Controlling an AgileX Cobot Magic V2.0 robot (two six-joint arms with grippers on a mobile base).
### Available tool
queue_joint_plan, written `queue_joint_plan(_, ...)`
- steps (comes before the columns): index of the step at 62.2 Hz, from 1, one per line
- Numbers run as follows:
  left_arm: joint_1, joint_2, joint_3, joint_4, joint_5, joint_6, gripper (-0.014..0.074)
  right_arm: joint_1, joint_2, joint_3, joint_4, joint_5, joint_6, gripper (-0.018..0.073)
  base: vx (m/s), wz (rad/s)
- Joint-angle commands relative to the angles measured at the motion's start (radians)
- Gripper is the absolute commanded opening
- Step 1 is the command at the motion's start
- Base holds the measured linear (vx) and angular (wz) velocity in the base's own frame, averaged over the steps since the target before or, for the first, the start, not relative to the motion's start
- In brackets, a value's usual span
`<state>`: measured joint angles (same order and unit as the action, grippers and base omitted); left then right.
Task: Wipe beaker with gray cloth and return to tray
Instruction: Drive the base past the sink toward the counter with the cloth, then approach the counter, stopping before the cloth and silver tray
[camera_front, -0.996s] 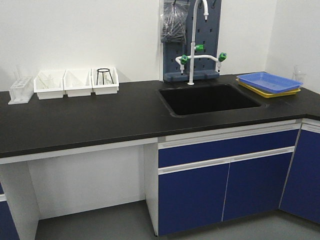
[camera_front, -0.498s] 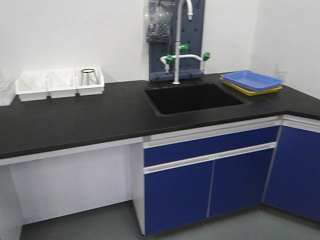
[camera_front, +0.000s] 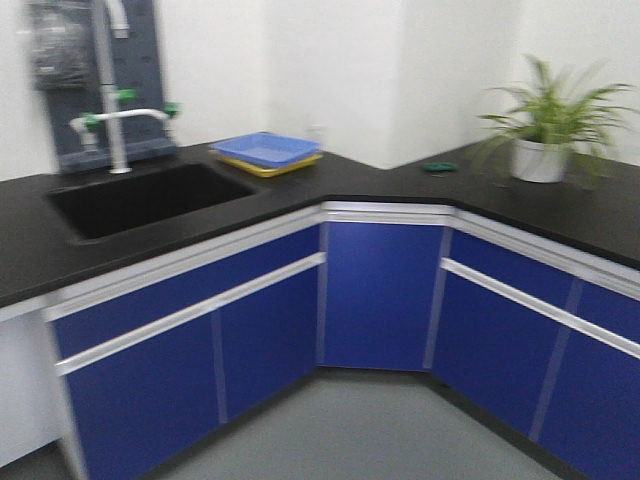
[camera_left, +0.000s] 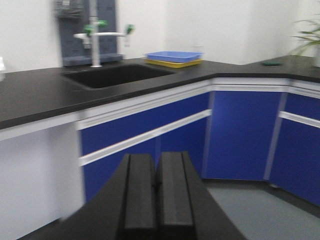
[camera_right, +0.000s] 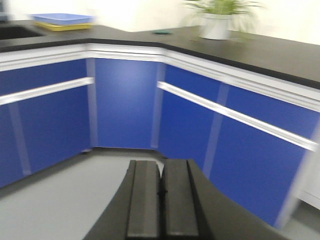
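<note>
Black jaws, left and right, sit pressed together, empty; counter (camera_front: 340, 182) blurred, faucet (camera_front: 109, 120) cropped.

The black counter (camera_left: 30, 95) bends round a corner, higher than the left gripper (camera_left: 157, 200) and beyond it. Up ahead to that gripper's left is the sink (camera_left: 117, 75), with a faucet (camera_left: 93, 50) at its far edge. Just right of the sink, a blue tray (camera_left: 173, 55) sits on a yellow tray (camera_left: 172, 63). From the right gripper (camera_right: 161, 200), a small green thing (camera_right: 161, 33) lies straight ahead and a potted plant (camera_right: 215, 27) ahead to the right.
</note>
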<state>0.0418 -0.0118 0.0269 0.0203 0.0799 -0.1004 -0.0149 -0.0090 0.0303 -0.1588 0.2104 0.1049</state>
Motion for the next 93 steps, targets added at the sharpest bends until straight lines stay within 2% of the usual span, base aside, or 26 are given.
queue_joint_plan(1, -0.001, -0.015, 0.03, -0.004, -0.08, -0.005, -0.0003, 0.001, -0.009, 0.005, -0.013, -0.083, -0.005, -0.0011, -0.05, -0.88)
queue_joint_plan(30, -0.001, -0.015, 0.03, -0.004, -0.08, -0.005, -0.0003, 0.001, -0.009, 0.005, -0.013, -0.082, -0.005, -0.0011, 0.03, -0.88)
queue_joint_plan(70, -0.001, -0.015, 0.03, -0.004, -0.08, -0.005, -0.0003, 0.001, -0.009, 0.005, -0.013, -0.082, -0.005, -0.0011, 0.19, -0.7)
queue_joint_plan(93, -0.001, -0.015, 0.03, -0.004, -0.08, -0.005, -0.0003, 0.001, -0.009, 0.005, -0.013, -0.082, -0.005, -0.0011, 0.31, -0.34)
